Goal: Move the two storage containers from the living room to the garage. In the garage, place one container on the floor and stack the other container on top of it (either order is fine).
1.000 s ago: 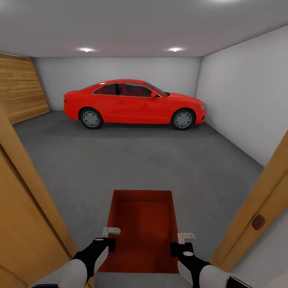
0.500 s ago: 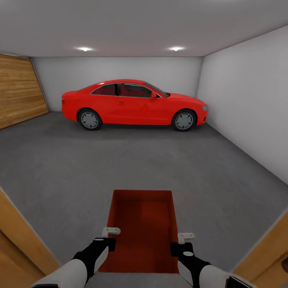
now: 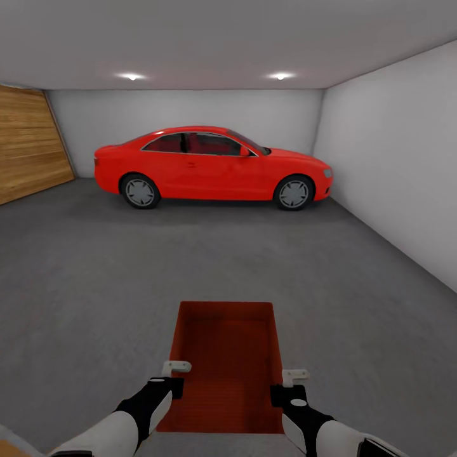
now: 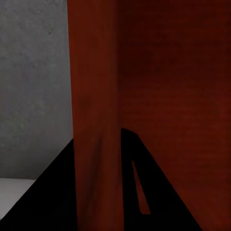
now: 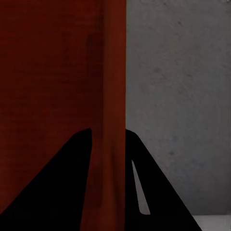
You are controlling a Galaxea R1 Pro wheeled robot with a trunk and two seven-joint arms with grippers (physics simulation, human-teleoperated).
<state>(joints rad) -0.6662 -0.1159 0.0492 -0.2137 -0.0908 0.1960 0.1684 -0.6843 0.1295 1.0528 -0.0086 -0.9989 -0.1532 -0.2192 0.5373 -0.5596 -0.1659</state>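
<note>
A red car [image 3: 212,166] is parked side-on at the far end, nose toward the right wall [image 3: 397,158]. A wooden plank door [image 3: 28,143] occupies the left side. Two ceiling lights [image 3: 131,77] are lit above the white back wall [image 3: 190,108].

Garage floor [image 3: 95,266] with a car on it

Dark grey speckled concrete reaches the white walls; the red car [image 3: 209,166] stands on it at the far end.
</note>
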